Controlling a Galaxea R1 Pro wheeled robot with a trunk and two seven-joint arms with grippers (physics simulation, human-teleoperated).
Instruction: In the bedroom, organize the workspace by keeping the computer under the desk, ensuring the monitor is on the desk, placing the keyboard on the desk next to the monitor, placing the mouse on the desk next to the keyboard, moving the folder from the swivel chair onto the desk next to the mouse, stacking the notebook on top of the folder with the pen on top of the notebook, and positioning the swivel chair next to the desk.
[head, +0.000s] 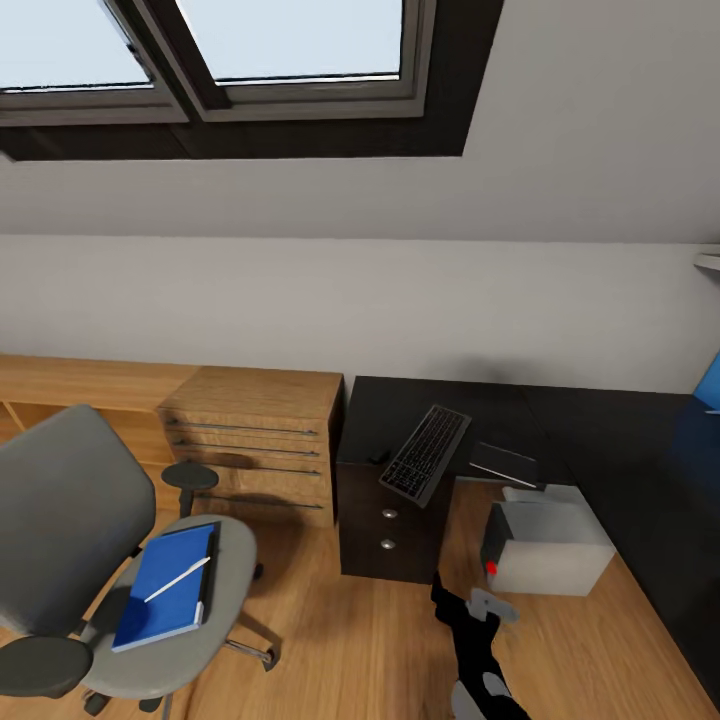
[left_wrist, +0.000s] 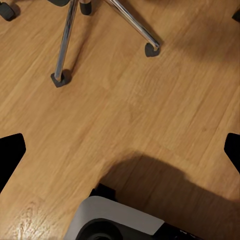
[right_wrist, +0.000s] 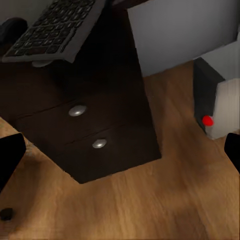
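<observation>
While the grey-upholstered swivel chair with black armrests (head: 70, 520) is standing well apart from the black L-shaped desk with its drawer unit (head: 600, 440), we are logging most of the task as open. The flat bright blue folder (head: 168, 585) is lying on the chair seat, with the thin white pen (head: 178, 579) resting across it; a dark edge along the folder's side may be the notebook, but we cannot tell. The slim silver-framed keyboard with black keys (head: 426, 453) is sitting on the desk, one end overhanging the front edge above the drawers. A small black object (head: 378, 457) just beside it may be the mouse; it is too small to confirm. The light grey computer tower with a red dot (head: 545, 545) is standing on the wooden floor (head: 350, 640) in the desk's inner corner, partly under the top, so we are judging that item roughly met. The right gripper (head: 487, 607) is hanging low near the tower; both wrist views are showing dark fingertips spread at the frame edges with nothing between them, so we are reading both pincers as released. Left: folder, notebook, pen and chair moves
</observation>
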